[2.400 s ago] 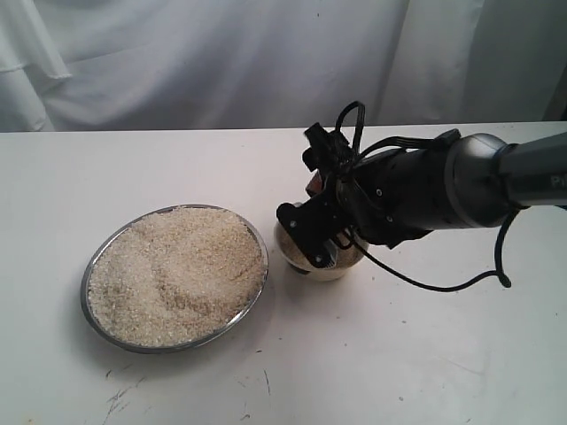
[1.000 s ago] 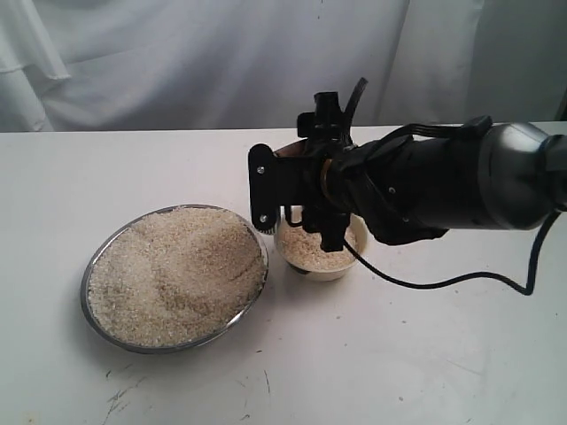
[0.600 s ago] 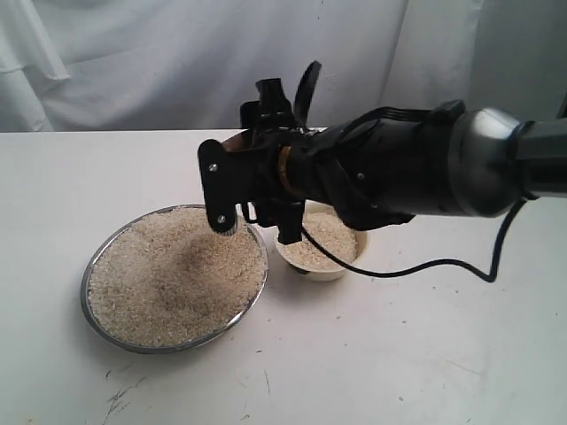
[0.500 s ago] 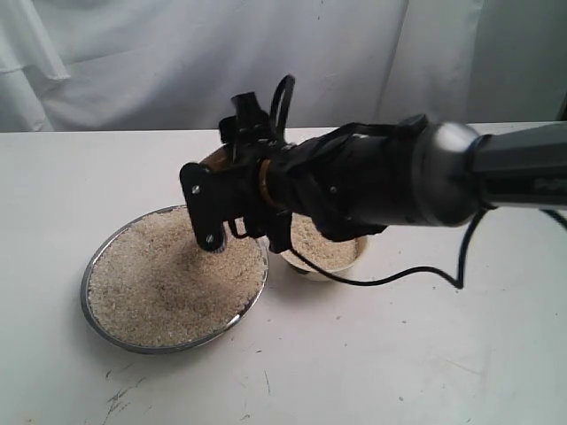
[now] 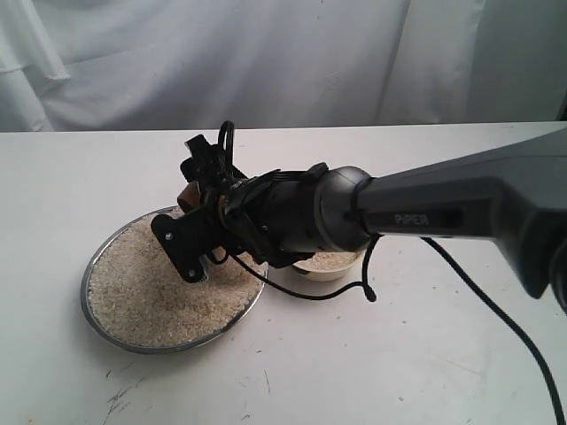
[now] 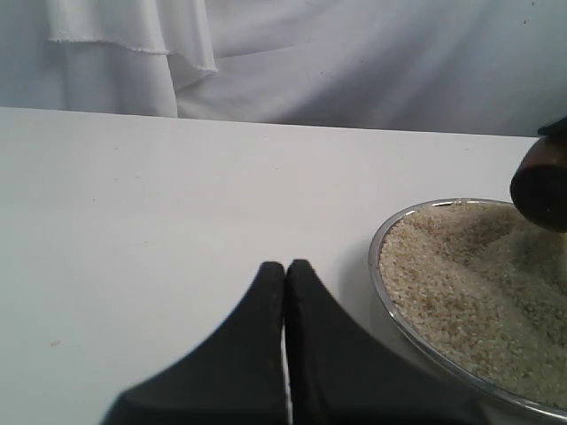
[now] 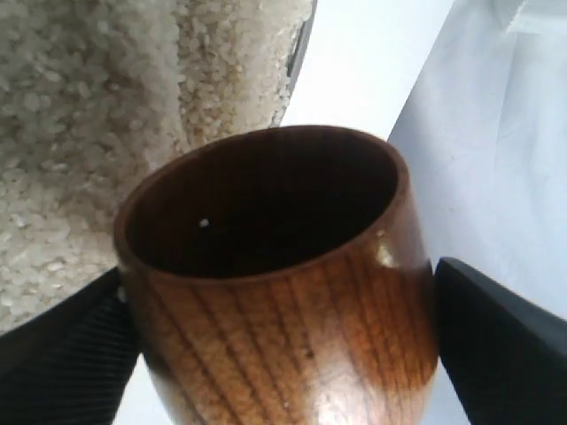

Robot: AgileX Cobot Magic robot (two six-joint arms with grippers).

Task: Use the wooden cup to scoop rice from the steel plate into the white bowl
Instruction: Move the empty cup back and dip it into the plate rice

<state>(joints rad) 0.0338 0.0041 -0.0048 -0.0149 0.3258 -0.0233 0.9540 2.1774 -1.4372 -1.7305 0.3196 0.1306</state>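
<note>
Wooden cup point(image 7: 292, 292) in pincer point(image 7: 279, 350), near steel plate point(image 6: 376, 258) rim.

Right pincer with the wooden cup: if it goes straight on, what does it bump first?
Most likely the rice on the steel plate; the side of the wooden cup faces it, depth unclear.

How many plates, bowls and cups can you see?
3. The steel plate is on the left, the white bowl is just right of it and partly hidden, and the wooden cup is held over the plate.
</note>
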